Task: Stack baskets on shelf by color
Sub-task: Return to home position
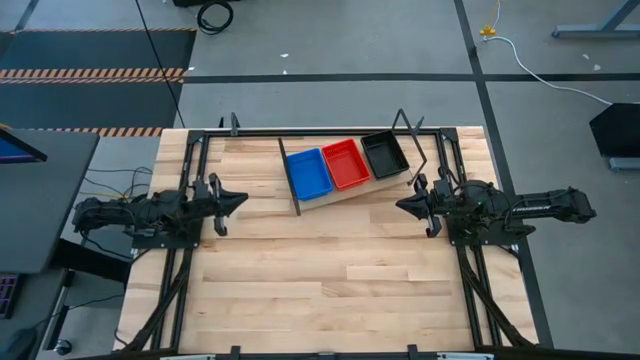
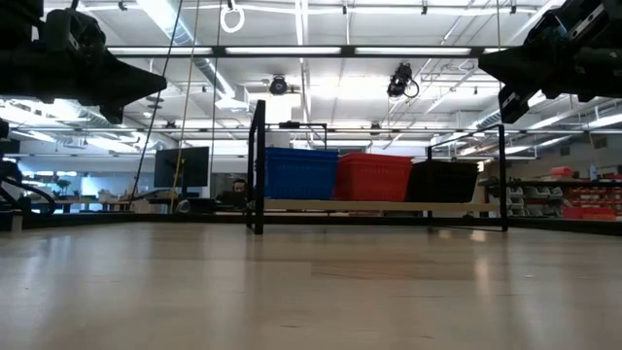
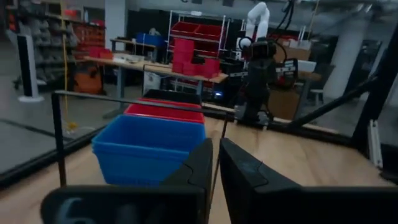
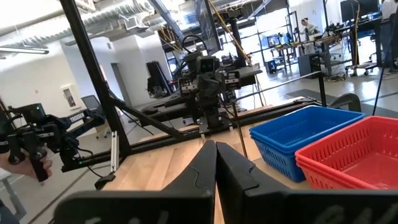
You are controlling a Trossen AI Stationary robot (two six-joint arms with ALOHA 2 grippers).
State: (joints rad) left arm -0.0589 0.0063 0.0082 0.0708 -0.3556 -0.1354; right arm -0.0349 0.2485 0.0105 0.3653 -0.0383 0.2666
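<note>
The left gripper (image 1: 238, 201) is kept shut and empty, well left of the shelf (image 1: 345, 192). On its slant the blue stack (image 1: 308, 172), red stack (image 1: 346, 163) and black stack (image 1: 384, 154) are seated side by side. A loosely nested basket could be slid off. The right gripper (image 1: 402, 206), closed on nothing, is parked near the shelf's end, which could be clipped by a wide swing.

The pale wooden surface (image 1: 330, 280) stands on a grey floor (image 1: 330, 100) crossed by dark tape lines. Seen from the surface's middle in the high view, a hazard-striped mat (image 1: 90, 72) lies at ten o'clock. A coiled black cable (image 1: 214, 14) lies at eleven, a white cable (image 1: 540, 70) with a yellow plug (image 1: 488, 31) at two, and a blue screen (image 1: 15, 145) between nine and ten. In the low view, ceiling strip lights (image 2: 301, 51) run overhead, and a dark monitor (image 2: 182, 165) stands in the room behind.
</note>
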